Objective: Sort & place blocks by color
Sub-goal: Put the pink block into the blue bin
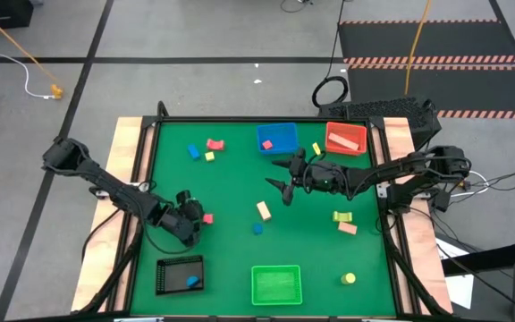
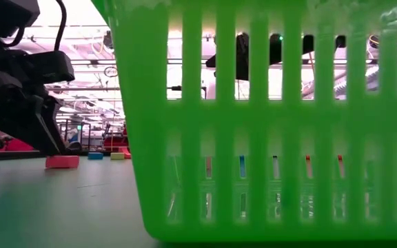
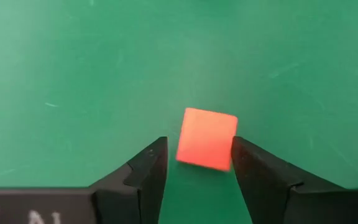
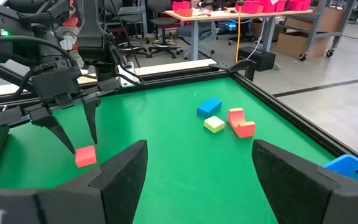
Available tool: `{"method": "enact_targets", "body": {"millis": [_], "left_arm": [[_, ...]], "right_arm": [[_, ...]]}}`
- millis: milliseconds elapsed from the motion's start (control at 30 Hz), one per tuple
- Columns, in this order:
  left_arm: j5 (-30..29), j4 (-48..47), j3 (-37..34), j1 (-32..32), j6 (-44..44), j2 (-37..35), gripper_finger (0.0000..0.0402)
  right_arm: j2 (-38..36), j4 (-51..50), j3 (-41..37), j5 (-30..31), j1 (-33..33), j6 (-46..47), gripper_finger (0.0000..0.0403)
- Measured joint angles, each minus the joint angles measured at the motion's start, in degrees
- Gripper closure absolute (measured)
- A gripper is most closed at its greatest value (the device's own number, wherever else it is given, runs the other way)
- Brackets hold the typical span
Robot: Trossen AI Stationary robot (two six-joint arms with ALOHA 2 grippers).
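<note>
A small red cube (image 3: pixel 207 138) rests flat on the green mat, also seen as the cube (image 1: pixel 207 217) in the high view. My left gripper (image 3: pixel 196 163) points down over it, open, with a finger on either side of the cube's near part. The right wrist view shows the same left gripper (image 4: pixel 83 144) standing over the cube (image 4: pixel 86 156). My right gripper (image 1: pixel 284 183) hovers open over the middle of the table and holds nothing. Other blocks lie scattered on the mat: a tan bar (image 1: pixel 264 210), a blue cube (image 1: pixel 257 229), a lime piece (image 1: pixel 342 216) and a yellow cylinder (image 1: pixel 350 279). My left gripper comes at the red cube from above, pointing down. One fingertip (image 3: pixel 247 163) lies close against the cube's side (image 3: pixel 229 149), and I cannot tell whether it touches. The other fingertip stands clear of the cube. The cube sits on the mat.
The blue tray (image 1: pixel 288 132) and the red tray (image 1: pixel 333 132) stand at the far edge. The black tray (image 1: pixel 164 277) and the green tray (image 1: pixel 276 268) stand at the near edge. A blue, a yellow and a red block (image 4: pixel 241 122) lie far left. The green tray (image 2: pixel 267 124) fills most of the low view.
</note>
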Motion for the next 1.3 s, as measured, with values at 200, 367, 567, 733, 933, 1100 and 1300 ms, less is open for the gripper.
{"method": "enact_targets", "body": {"millis": [200, 367, 567, 733, 933, 1100, 1300], "left_arm": [[0.05, 0.23, 0.0, 2.01, 0.34, 0.0, 0.0168], [5.06, 2.52, 0.0, 2.5, 0.35, 0.0, 0.0137], [5.58, 4.4, 0.02, 2.04, 5.0, 0.0, 0.0131], [4.28, 4.47, 0.07, 2.97, 7.59, 1.03, 0.0131], [8.3, 5.3, 0.34, 3.05, 5.89, 6.42, 0.0131], [7.28, 6.89, 0.44, 2.99, 2.84, 8.79, 0.016], [6.47, 10.84, 0.09, 3.16, 1.44, 8.3, 0.027]], "right_arm": [[0.0, 0.02, 0.0, 0.0, 0.0, 0.02, 0.0121], [0.0, 0.0, 0.0, -0.06, 0.0, 1.18, 0.0121], [0.0, -0.71, 0.0, -0.13, 0.0, 1.51, 0.0121], [0.0, -1.59, 0.0, -0.15, 0.0, 1.52, 0.0121], [0.0, -3.45, -0.02, -0.17, 0.0, 3.21, 0.0121], [0.0, -3.44, -0.01, -0.18, 0.0, 3.35, 0.0121], [0.0, -4.12, -0.01, -0.43, 0.0, 11.59, 0.0122]]}}
